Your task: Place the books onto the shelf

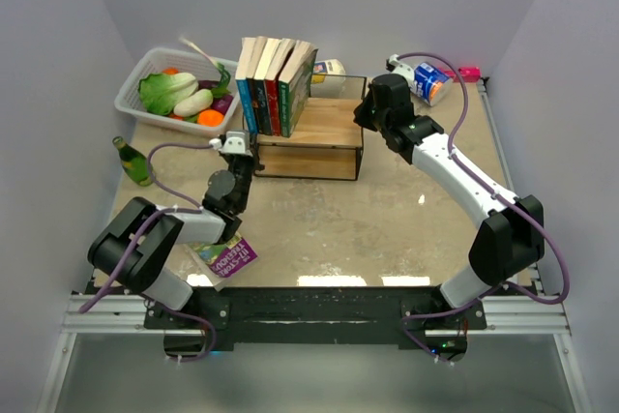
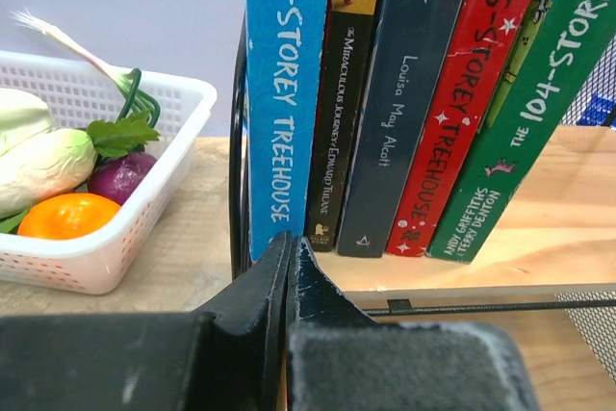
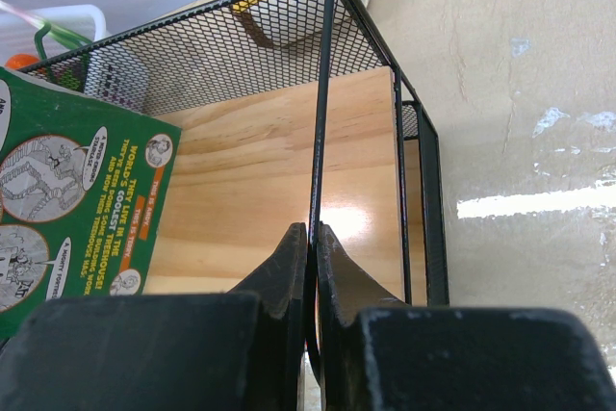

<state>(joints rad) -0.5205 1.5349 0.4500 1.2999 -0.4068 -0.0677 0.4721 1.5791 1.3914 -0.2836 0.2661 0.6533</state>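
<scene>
**Both jaws closed at the shelf; five books up, one on the worktop**

The right jaws are pressed together on a thin black upright rod of the shelf (image 3: 260,190), at its right end. The rod runs down between the two fingers (image 3: 279,276). The left jaws are closed tip to tip just in front of the shelf's left end, below the edge of its top board, and nothing is seen held between them.

Five books (image 1: 276,84) are stood on the top board, bunched at its left end with their spines turned toward the arms. In the left wrist view they are, in order, a blue book (image 2: 284,93), a brown one (image 2: 342,93), a dark grey one (image 2: 414,93), a red one (image 2: 476,93) and a green one (image 2: 549,113). The blue one is upright against the frame, while the red and green ones are tilted. The right half of the top board is bare wood, backed by black mesh.

A sixth book (image 1: 230,258), purple and green, is laid flat on the worktop (image 1: 387,220) near the front edge, partly under the left arm (image 1: 184,224) and well apart from the shelf.

A white basket (image 2: 125,238) of toy vegetables (image 1: 169,92) is placed left of the shelf. A green bottle (image 1: 132,162) lies in front of the basket. A blue and white carton (image 1: 430,82) lies at the back right, behind the right arm (image 1: 455,166).
</scene>
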